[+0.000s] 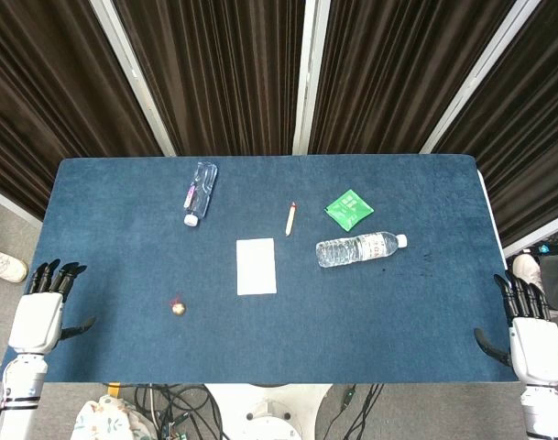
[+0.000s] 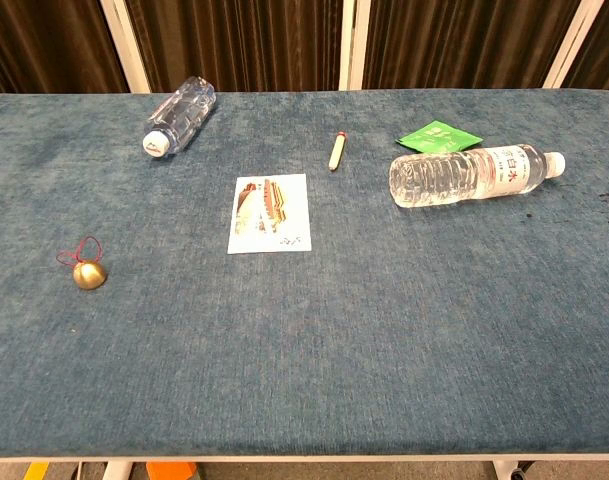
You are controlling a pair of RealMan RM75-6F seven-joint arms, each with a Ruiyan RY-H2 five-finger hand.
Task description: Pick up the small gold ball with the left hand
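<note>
The small gold ball [image 1: 178, 309] [image 2: 89, 274] lies on the blue tablecloth in the front left part of the table, with a thin red string looped beside it. My left hand [image 1: 42, 310] hovers at the table's left edge, well to the left of the ball, fingers spread and holding nothing. At the right edge my right hand [image 1: 526, 328] is likewise open and holds nothing. Neither hand appears in the chest view.
A small clear bottle [image 1: 199, 192] [image 2: 179, 115] lies at the back left. A printed card [image 1: 257, 266] [image 2: 270, 213] sits mid-table, a pencil stub [image 1: 290, 218] [image 2: 337, 151] behind it. A larger water bottle [image 1: 359, 247] [image 2: 472, 174] and a green packet [image 1: 349, 209] [image 2: 440, 136] lie to the right.
</note>
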